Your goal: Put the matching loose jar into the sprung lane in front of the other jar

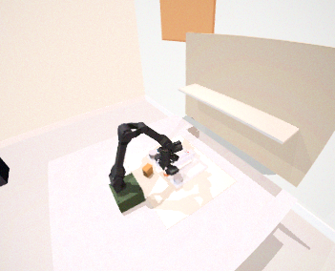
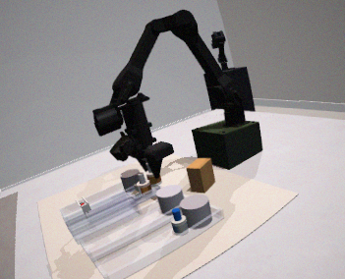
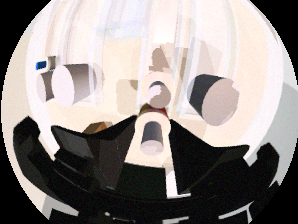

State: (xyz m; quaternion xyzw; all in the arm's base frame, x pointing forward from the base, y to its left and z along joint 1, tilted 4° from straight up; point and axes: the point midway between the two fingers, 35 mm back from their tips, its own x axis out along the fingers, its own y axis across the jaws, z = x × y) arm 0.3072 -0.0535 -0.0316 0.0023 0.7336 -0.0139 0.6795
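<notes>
Jars, two matching: my claw [image 1: 167, 172] [image 2: 151, 173] [image 3: 152, 120] pinches the near jar [image 2: 155, 179] [image 3: 151, 136]; lane jar [image 2: 143, 186] [image 3: 158, 94] just ahead. Both upright, long axes vertical.

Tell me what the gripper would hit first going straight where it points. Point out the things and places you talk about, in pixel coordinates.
Probably the pale mat [image 2: 261, 198], meeting the small brown-and-white jar [image 2: 154, 179] [image 3: 151, 131] in its fingers first; depth is unclear.

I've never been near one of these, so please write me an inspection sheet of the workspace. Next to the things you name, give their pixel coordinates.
Surface: beige mat [image 2: 261, 196] on a pale top.
Job's things: clear lane tray [image 2: 96, 252]; a jar [image 3: 151, 131] between the fingers, another [image 3: 159, 94] just ahead.
Clutter: orange-brown block [image 2: 201, 175] [image 1: 147, 170]; blue-topped jar [image 2: 179, 223]; grey cylinders [image 2: 170, 198] [image 2: 196, 211] [image 2: 131, 180].
Gripper [image 3: 152, 120]: shut on the jar.
Cables: nothing seen.
Surroundings: pale walls, a shelf [image 1: 240, 112], an orange panel [image 1: 188, 20].
</notes>
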